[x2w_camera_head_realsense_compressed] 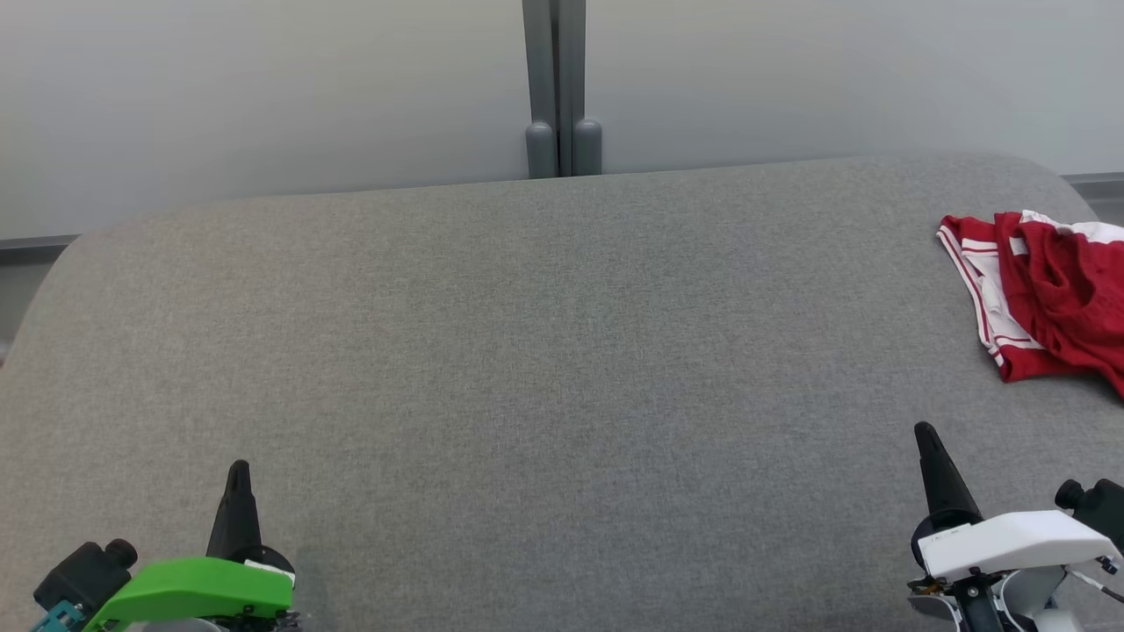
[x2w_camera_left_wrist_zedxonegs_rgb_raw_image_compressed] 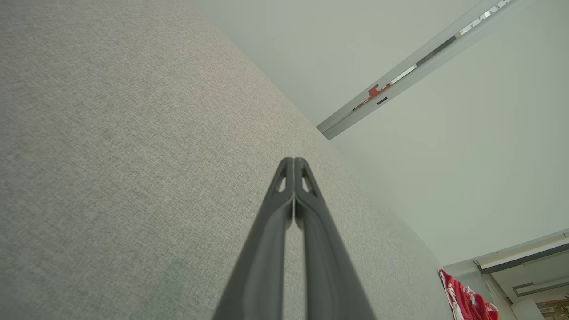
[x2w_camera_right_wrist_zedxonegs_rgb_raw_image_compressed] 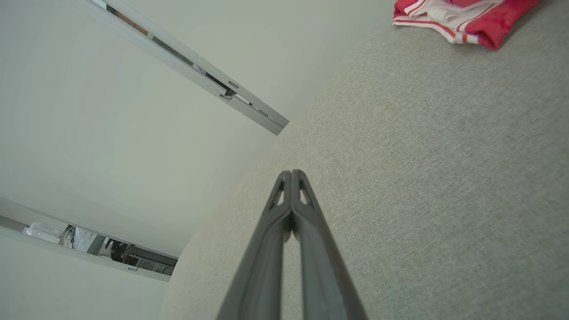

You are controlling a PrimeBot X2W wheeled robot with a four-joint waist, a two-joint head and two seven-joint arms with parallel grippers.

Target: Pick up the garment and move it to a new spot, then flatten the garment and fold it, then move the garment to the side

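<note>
A red garment [x2w_camera_head_realsense_compressed: 1049, 294] with white stripes lies crumpled at the far right edge of the grey fabric surface [x2w_camera_head_realsense_compressed: 544, 351]. It also appears at the lower right of the left wrist view as the garment [x2w_camera_left_wrist_zedxonegs_rgb_raw_image_compressed: 464, 300] and at the top right of the right wrist view as the garment [x2w_camera_right_wrist_zedxonegs_rgb_raw_image_compressed: 462, 18]. My left gripper [x2w_camera_head_realsense_compressed: 238, 470] rests at the lower left, shut and empty, its tips together [x2w_camera_left_wrist_zedxonegs_rgb_raw_image_compressed: 293, 161]. At the lower right my right gripper [x2w_camera_head_realsense_compressed: 924, 432] is shut with nothing in it, tips pressed together [x2w_camera_right_wrist_zedxonegs_rgb_raw_image_compressed: 291, 173], well short of the garment.
A pale wall rises behind the surface, with a grey vertical post [x2w_camera_head_realsense_compressed: 562, 88] at its middle. The grey surface has rounded corners and falls away at the left and right edges.
</note>
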